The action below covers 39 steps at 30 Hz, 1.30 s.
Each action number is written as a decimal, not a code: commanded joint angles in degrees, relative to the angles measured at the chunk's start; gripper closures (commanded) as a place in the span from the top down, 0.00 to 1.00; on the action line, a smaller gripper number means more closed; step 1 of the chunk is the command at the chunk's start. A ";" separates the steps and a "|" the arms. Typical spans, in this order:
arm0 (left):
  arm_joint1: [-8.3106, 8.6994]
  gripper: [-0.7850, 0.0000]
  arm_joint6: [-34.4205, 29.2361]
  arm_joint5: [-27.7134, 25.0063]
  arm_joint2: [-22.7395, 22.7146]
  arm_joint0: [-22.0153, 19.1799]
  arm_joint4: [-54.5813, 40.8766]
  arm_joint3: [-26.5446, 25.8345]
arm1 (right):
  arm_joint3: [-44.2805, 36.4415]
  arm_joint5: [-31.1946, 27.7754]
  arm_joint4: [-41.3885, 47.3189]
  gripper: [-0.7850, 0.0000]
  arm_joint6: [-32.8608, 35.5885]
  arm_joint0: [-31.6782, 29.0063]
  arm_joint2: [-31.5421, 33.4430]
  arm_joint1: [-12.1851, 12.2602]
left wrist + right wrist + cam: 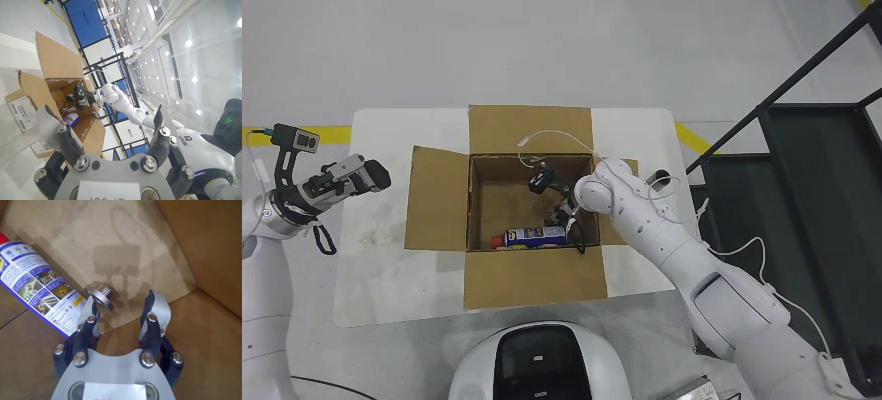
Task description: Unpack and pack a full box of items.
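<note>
The box (437, 210) stands in the middle of the white table (642, 130) with its flaps folded outward. My right gripper (122, 299) is down inside it, fingers spread wide with nothing between them. A small metal flanged piece (103, 296) lies on the box floor right at one of my fingertips; I cannot tell whether I touch it. Just beside it a spray can (37, 283) lies on its side along the wall nearest my body, its red cap at the end away from the gripper. A sheet of lighter brown paper (132, 237) covers part of the box floor, and the cardboard walls rise close around my hand. My left gripper (103, 113) hangs apart from the box, near the table's left edge, fingers likewise spread wide and holding nothing.

The can's wrap is blue and white, with small picture panels and fine print that I cannot read. White shipping labels (20, 109) with barcodes are stuck on the box's outside, on the side toward my left arm.

The floor (542, 50) is pale grey with a yellow line (332, 130), and a dark metal structure (822, 200) stands to the right of the table.
</note>
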 commanded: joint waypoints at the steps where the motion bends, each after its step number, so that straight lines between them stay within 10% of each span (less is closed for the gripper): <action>1: 0.00 1.00 0.00 0.00 0.00 0.00 0.00 0.00 | 0.43 0.04 -0.12 0.58 0.00 0.20 -0.46 -0.25; 9: 0.00 1.00 0.00 0.00 0.00 0.00 0.00 0.00 | 1.82 -0.79 -0.57 0.38 0.32 0.71 -1.84 -0.99; 13: 0.00 1.00 0.00 0.00 0.00 0.00 0.00 0.00 | 2.75 -1.05 -0.54 0.00 -0.01 1.14 -2.31 -1.38; 32: 0.00 1.00 0.00 0.00 0.00 0.00 0.00 0.00 | -2.20 -1.82 0.12 0.00 -1.62 -0.21 2.34 0.41; 33: 0.00 1.00 0.00 0.00 0.00 0.00 0.00 0.00 | -2.79 -1.66 0.14 0.11 -1.31 -0.54 2.72 0.61; 35: 0.00 1.00 0.00 0.00 0.00 0.00 0.00 0.00 | -3.77 -1.06 0.42 1.00 -0.55 -1.23 3.39 0.92; 39: 0.00 1.00 0.00 0.00 0.00 0.00 0.00 0.00 | -5.49 -0.04 0.17 1.00 -0.02 -2.50 3.41 1.10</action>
